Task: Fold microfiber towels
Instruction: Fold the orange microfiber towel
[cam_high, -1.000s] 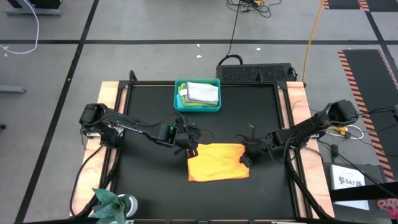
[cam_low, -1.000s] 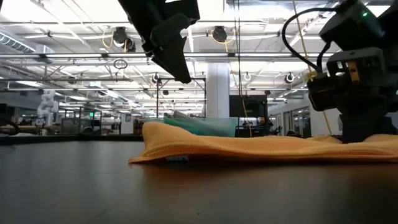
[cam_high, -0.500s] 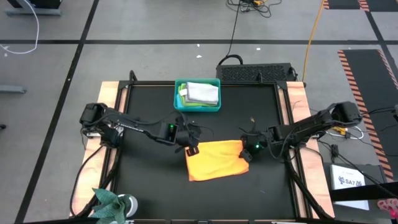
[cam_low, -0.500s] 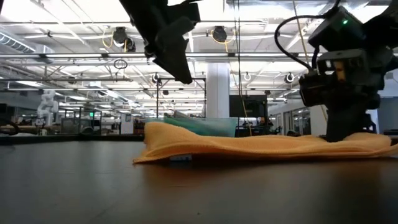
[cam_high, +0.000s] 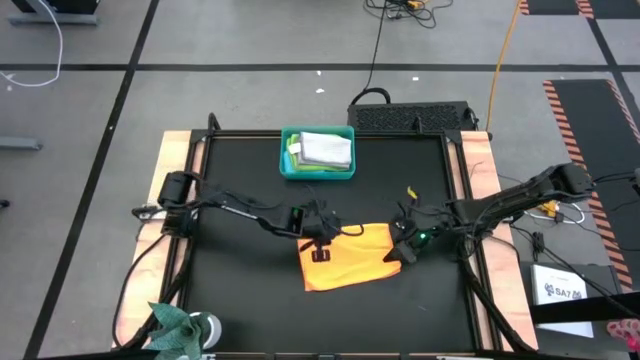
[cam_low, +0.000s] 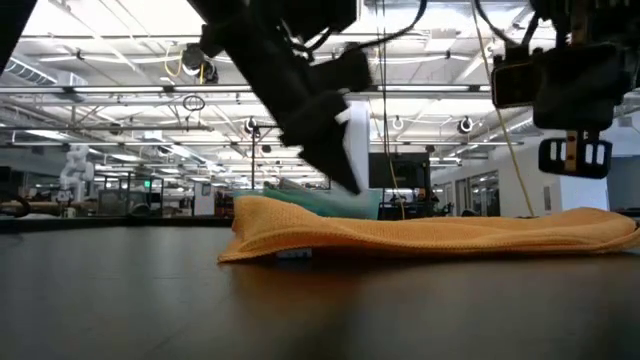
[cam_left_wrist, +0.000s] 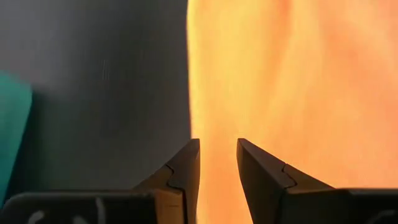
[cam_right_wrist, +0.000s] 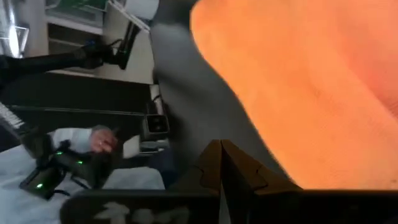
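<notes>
One orange-yellow microfiber towel (cam_high: 348, 262) lies spread on the black table, a little rumpled, also in the low view (cam_low: 420, 232). My left gripper (cam_high: 322, 248) is open and slants down over the towel's far left corner. One finger is over bare table, the other over cloth (cam_left_wrist: 214, 155). My right gripper (cam_high: 402, 254) is shut and hangs above the towel's right edge (cam_low: 572, 165), holding nothing (cam_right_wrist: 221, 152). Other folded towels, a light grey one (cam_high: 326, 148) on top, lie in the bin. My left gripper's fingertips (cam_left_wrist: 186, 163) straddle the towel's far edge, coming down at a slant from the table's left. I cannot tell whether they touch the cloth.
A teal plastic bin (cam_high: 288, 166) stands at the table's far middle, behind the towel (cam_low: 345, 203). A green plant (cam_high: 178, 326) sits at the near left corner. A black case (cam_high: 410, 116) lies beyond the far edge.
My left gripper has moved toward the table's right and down, tipping and rolling, to the towel's far left corner. My right gripper, still shut, has lifted off the towel's right edge and tipped upward. The towel's right end now stands a little higher.
</notes>
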